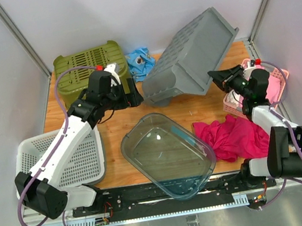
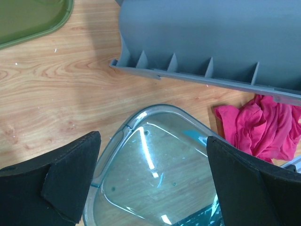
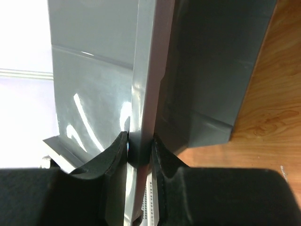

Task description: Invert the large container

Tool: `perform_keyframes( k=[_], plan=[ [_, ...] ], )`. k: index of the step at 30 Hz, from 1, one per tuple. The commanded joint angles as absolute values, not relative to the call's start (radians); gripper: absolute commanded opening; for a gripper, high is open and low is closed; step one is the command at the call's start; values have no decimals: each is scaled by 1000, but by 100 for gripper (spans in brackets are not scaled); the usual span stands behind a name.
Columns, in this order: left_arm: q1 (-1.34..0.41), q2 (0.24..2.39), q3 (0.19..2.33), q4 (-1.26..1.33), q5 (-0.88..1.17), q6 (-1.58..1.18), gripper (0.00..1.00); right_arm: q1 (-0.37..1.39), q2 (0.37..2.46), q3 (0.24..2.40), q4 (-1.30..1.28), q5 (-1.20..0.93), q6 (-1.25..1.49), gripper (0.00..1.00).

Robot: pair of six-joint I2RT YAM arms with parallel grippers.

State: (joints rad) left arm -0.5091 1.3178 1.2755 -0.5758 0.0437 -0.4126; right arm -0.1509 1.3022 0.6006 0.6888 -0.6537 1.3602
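Note:
The large grey container is tipped up on its side at the back of the table, its lower edge resting on the wood. My right gripper is shut on its rim; the right wrist view shows both fingers pinching the thin grey wall at the gripper. My left gripper is open and empty, just left of the container's low end. In the left wrist view the gripper hangs above the table, with the grey container's ribbed rim ahead.
A clear plastic tub lies front centre, also below my left fingers. A pink cloth lies right of it. A green basket stands back left, a white basket front left, a blue cloth behind, a pink basket far right.

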Motion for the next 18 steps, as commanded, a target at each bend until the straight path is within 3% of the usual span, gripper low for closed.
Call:
perform_keyframes(
  k=[1, 4, 13, 18],
  plan=[
    [-512, 1324, 1305, -543, 69, -417, 99, -155, 1339, 601, 415, -686, 1139, 25],
    [-515, 1326, 1305, -541, 71, -417, 99, -154, 1355, 657, 305, -683, 1078, 37],
    [-537, 1338, 1310, -526, 81, -423, 99, -162, 1397, 790, 170, -652, 992, 50],
    [-546, 1355, 1311, -523, 77, -424, 99, -182, 1434, 894, 0, -600, 884, 64]
  ],
)
